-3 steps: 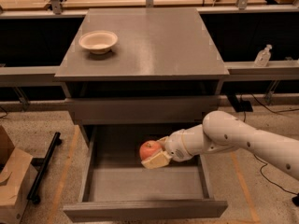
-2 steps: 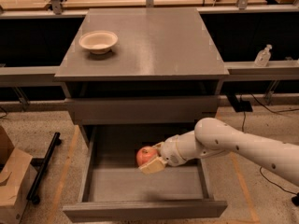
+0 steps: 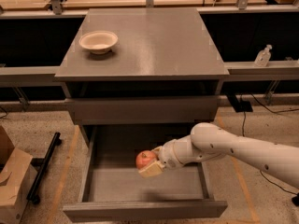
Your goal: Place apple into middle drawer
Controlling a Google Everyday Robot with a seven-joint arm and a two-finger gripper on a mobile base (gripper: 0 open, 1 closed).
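Over the last second the gripper (image 3: 150, 164) has carried the apple (image 3: 145, 158) a short way to the left and slightly lower and nearer. It now sits well inside the outline of the open middle drawer (image 3: 117, 185), roughly at the centre of its width. The white arm (image 3: 233, 148) reaches in from the right, over the drawer's right wall. The jaws are closed part-way onto the apple, as wide as the fruit allows, with a tan finger pad (image 3: 152, 171) visible under and in front of it. The apple appears to hang just above the flat grey floor and does not rest on it (a dark shadow lies on the floor below the wrist), though the exact clearance cannot be read. As a judgement, the transport step is nearly complete. What remains is a short descent, release of the grip, and withdrawal of the arm without touching the drawer walls. The apple is small and round, red-orange with a paler yellowish patch on its upper left, and smooth-skinned, so it may roll once released. The cream bowl (image 3: 98, 41) stands well apart on the far left of the cabinet top (image 3: 159, 50), and the upper drawer front (image 3: 140, 110) is shut.
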